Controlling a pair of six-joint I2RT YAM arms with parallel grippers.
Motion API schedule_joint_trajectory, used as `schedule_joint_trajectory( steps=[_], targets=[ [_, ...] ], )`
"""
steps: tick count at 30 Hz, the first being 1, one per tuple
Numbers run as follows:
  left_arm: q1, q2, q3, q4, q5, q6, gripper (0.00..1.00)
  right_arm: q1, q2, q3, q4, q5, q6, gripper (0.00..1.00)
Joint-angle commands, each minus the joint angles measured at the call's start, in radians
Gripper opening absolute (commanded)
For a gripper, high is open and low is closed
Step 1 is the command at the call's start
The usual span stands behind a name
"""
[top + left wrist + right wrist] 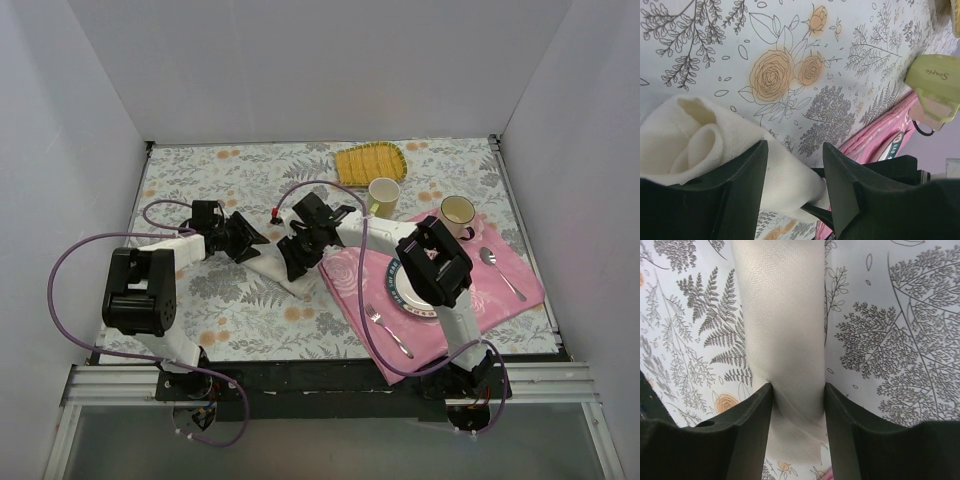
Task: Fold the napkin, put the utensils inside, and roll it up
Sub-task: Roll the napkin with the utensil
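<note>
The cream napkin [268, 264] lies rolled into a tube on the floral tablecloth, just left of the pink placemat. In the right wrist view the napkin [780, 315] runs straight away from the camera, and my right gripper [798, 387] has a finger pressed against each side of it. My left gripper [250, 240] is at the roll's left end. There the napkin [785, 175] lies between the fingers of the left gripper [795, 147], against the left one, with a gap to the right one. The right gripper [297, 255] faces it closely. The fork and spoon lie in view on the placemat.
The pink placemat [500, 285] carries a plate [405, 292], a silver fork [388, 330] and a silver spoon [500, 270]. One cup stands behind it, another on its back edge, and a yellow ribbed mat [370, 162] lies at the back. White walls enclose the table.
</note>
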Motion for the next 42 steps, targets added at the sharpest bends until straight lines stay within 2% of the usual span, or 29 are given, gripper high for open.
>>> schedule_joint_trajectory(
  steps=[1,5,8,15,19,24,30,35,42],
  targets=[
    [0.003,-0.016,0.046,-0.063,-0.017,0.041,0.48,0.023,-0.024,0.062,-0.1,0.111,-0.045,0.54],
    [0.005,-0.081,0.05,-0.087,-0.021,0.035,0.48,0.074,-0.05,0.139,-0.139,0.231,-0.12,0.67],
    [0.006,-0.142,0.058,-0.118,-0.033,0.022,0.49,0.114,-0.059,0.18,-0.149,0.311,-0.148,0.73],
    [0.035,-0.248,0.06,-0.187,-0.115,-0.034,0.49,0.204,-0.038,0.208,-0.104,0.453,-0.217,0.76],
    [0.06,-0.291,0.044,-0.233,-0.191,-0.093,0.5,0.253,0.013,0.268,-0.107,0.549,-0.237,0.75],
    [0.15,-0.338,0.035,-0.316,-0.303,-0.185,0.5,0.286,0.056,0.293,-0.084,0.608,-0.24,0.73],
    [0.207,-0.349,0.04,-0.379,-0.337,-0.221,0.51,0.301,0.088,0.274,-0.061,0.644,-0.252,0.71],
    [0.213,-0.346,0.029,-0.391,-0.342,-0.238,0.51,0.309,0.103,0.234,-0.02,0.705,-0.272,0.7],
    [0.22,-0.349,0.024,-0.382,-0.322,-0.223,0.51,0.332,0.133,0.193,0.032,0.803,-0.307,0.57]
  ],
)
